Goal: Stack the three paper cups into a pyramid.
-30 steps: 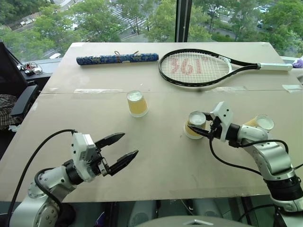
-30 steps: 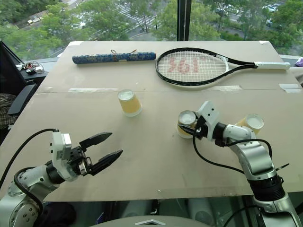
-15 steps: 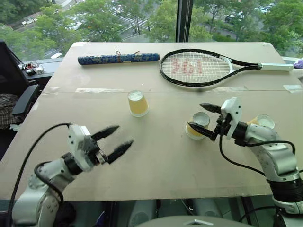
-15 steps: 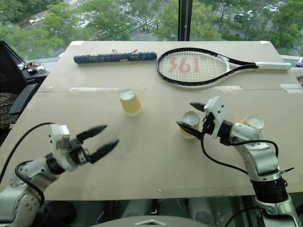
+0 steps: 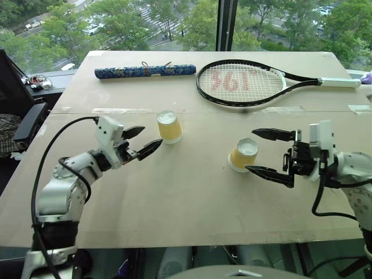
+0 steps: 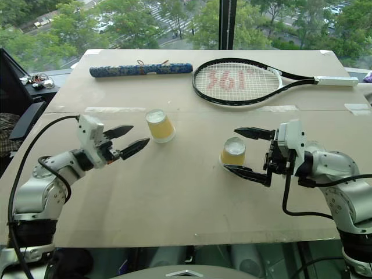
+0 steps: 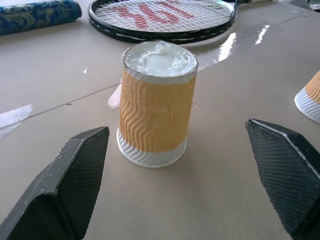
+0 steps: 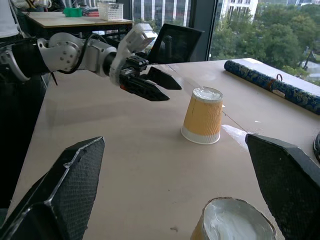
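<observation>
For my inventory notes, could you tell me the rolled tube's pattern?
The rolled tube is dark blue with gold motifs, clearest in the wrist views.

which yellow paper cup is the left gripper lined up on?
The yellow paper cup nearer the racket, upside down just ahead of the open left gripper. The other cup sits by the right gripper.

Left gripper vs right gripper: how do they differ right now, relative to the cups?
The left gripper points at the far cup, short of it; the right gripper stands beside the near cup, not around it. The two grippers' gaps are about equally wide. Both are open and hold nothing; both cups stand upside down on the table.
</observation>
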`<control>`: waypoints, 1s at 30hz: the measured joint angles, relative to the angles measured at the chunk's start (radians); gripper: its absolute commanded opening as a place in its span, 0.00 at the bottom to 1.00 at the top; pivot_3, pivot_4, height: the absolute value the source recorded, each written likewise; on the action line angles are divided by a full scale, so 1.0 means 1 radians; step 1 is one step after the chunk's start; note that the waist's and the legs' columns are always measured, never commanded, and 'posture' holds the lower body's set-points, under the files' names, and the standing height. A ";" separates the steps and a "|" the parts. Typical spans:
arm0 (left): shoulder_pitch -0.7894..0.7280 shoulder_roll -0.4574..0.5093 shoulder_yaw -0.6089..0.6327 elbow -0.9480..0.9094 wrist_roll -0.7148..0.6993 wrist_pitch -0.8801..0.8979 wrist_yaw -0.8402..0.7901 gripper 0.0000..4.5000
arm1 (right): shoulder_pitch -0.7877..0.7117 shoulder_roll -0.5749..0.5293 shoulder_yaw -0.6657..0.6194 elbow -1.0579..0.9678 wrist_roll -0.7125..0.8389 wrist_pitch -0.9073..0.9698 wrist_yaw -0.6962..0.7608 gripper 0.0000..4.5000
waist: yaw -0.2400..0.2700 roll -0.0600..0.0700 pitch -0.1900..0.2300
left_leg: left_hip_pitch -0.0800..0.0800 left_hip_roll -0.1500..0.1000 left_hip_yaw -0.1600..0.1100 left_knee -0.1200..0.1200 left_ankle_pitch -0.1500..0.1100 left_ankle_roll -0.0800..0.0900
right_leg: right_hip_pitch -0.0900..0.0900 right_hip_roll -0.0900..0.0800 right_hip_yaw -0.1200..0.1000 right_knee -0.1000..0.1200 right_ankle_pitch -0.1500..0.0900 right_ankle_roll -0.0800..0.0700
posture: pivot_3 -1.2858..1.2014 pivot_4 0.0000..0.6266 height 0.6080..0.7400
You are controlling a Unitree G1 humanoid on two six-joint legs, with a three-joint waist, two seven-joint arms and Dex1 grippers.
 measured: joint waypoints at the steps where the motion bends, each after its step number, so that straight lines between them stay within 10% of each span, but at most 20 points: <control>1: -0.040 -0.001 -0.019 0.044 0.014 -0.007 -0.019 1.00 | 0.047 -0.010 -0.041 -0.018 0.015 0.008 -0.008 0.99 | 0.001 0.000 0.000 | 0.000 0.000 0.000 0.000 0.000 0.000 | 0.000 0.000 0.000 0.000 0.000 0.000 | 0.52 0.24 1.00; 7: -0.177 -0.017 -0.086 0.205 0.085 -0.058 -0.072 1.00 | 0.196 -0.024 -0.154 -0.088 0.043 0.013 -0.045 0.99 | 0.003 -0.001 0.000 | 0.000 0.000 0.000 0.000 0.000 0.000 | 0.000 0.000 0.000 0.000 0.000 0.000 | 0.52 0.24 1.00; 14: -0.313 -0.065 -0.135 0.427 0.163 -0.178 -0.152 0.44 | 0.285 -0.009 -0.179 -0.153 0.044 0.006 -0.108 1.00 | -0.004 -0.001 0.000 | 0.000 0.000 0.001 0.001 0.000 0.000 | 0.000 0.001 0.001 0.000 0.000 0.001 | 0.52 0.24 1.00; 30: -0.202 -0.108 -0.222 0.143 0.067 -0.037 -0.386 0.44 | 0.462 0.053 -0.270 -0.232 0.095 -0.019 -0.190 1.00 | 0.005 -0.002 0.000 | -0.001 0.000 0.000 0.002 0.000 0.000 | 0.001 0.000 0.001 0.001 0.000 0.001 | 0.52 0.24 1.00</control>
